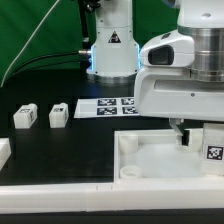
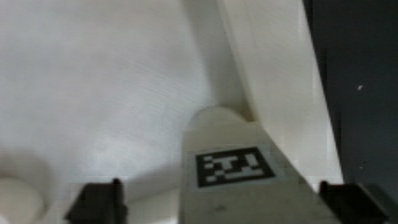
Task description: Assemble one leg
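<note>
Leg over the tray's right edge
I see my gripper (image 2: pixel 214 200) spread wide around the tagged leg (image 2: pixel 228 168), fingers (image 2: pixel 103 200) apart from it, above the white tray (image 1: pixel 150 155).

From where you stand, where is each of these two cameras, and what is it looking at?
Exterior view: off the arm, above table height, facing the black table, the white tray, two loose legs and the marker board; the arm's white wrist fills this view's right.
Wrist view: on the wrist, looking down past the hand, whose dark fingertips flank a tagged leg over the tray floor.
Shared: the tray, and seemingly that tagged leg.
</note>
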Action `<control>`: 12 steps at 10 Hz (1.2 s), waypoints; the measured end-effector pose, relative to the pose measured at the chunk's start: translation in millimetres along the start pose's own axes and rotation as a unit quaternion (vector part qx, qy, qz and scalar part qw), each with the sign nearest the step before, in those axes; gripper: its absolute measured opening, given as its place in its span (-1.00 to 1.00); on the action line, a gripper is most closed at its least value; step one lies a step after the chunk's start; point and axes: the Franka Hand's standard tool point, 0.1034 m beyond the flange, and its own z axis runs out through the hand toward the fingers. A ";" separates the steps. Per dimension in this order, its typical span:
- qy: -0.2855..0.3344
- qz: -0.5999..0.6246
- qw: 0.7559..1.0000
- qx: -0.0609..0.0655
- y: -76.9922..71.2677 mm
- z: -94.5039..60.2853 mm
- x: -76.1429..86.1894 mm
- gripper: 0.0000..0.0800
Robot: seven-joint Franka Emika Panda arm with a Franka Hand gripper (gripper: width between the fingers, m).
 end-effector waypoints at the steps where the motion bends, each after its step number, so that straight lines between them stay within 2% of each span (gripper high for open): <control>1: 0.000 0.000 1.000 0.000 0.0 0.0 0.0 -0.07; 2: 0.000 0.000 1.000 0.000 0.0 0.1 0.0 -0.07; 3: 0.000 0.000 1.000 0.000 0.0 0.1 0.0 -0.27; 6: 0.000 0.010 1.000 0.000 -0.1 0.1 -0.1 -0.27; 9: -0.001 0.132 0.991 0.002 -1.2 0.6 -0.9 -0.27; 10: -0.003 0.196 0.981 0.006 -2.4 1.1 -1.5 -0.27; 12: -0.002 0.314 0.949 0.006 -5.4 1.3 -2.8 -0.27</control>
